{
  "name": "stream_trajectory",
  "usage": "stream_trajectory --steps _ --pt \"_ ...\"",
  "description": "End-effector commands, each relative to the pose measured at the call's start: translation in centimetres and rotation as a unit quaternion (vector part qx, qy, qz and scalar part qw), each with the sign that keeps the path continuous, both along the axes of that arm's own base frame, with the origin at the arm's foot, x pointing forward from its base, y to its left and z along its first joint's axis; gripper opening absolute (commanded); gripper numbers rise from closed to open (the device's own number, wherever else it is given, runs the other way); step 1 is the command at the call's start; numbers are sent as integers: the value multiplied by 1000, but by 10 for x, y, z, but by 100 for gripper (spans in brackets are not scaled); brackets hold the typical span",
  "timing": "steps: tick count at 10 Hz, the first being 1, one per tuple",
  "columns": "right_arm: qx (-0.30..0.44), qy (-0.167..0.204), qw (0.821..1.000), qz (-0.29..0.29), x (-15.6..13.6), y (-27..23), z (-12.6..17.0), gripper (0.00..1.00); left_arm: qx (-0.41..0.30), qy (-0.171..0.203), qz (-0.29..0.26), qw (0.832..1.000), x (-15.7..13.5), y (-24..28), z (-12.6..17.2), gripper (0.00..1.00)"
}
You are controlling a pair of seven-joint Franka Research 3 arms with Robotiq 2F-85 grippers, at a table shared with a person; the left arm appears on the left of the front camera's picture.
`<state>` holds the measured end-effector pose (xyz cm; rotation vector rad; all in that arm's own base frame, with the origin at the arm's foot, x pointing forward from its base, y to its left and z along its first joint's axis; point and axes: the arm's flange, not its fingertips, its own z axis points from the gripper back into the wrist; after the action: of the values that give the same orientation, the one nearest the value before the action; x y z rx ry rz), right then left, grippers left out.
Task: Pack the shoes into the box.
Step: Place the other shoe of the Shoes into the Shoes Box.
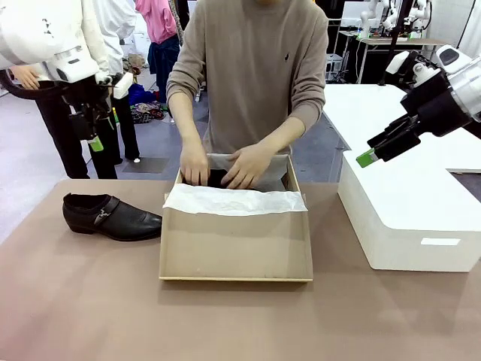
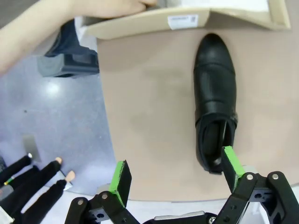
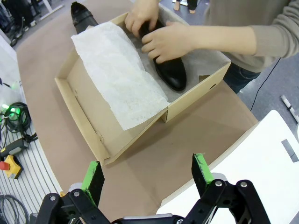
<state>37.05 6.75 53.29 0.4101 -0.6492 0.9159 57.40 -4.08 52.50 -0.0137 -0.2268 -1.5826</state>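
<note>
No wording can be read anywhere. The brown cardboard shoebox (image 2: 140,23) carries a small white sticker (image 2: 182,21) on its outer wall. The sticker's printed lines are too small to make out.

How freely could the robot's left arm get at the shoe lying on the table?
Probably yes: the left gripper hangs open almost over the shoe with nothing between them, and the person's hands are away inside the box.
</note>
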Motion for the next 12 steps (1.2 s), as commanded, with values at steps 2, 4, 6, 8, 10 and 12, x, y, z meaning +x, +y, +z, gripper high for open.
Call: stream_trajectory --steps 2,4,6,8,10,12 --pt "13 -5 1000 7 3 0 0 100 0 0 0 1000 0 0 0 100" --pt "13 -5 1000 7 3 0 0 100 0 0 0 1000 0 0 0 100" --pt "13 -5 1000 7 3 0 0 100 0 0 0 1000 0 0 0 100" --pt "13 -5 1000 7 3 0 0 100 0 0 0 1000 0 0 0 100" --pt "13 -5 1000 7 3 0 0 100 0 0 0 1000 0 0 0 100" --pt "13 -5 1000 7 3 0 0 100 -14 0 -6 1000 -3 0 -4 100"
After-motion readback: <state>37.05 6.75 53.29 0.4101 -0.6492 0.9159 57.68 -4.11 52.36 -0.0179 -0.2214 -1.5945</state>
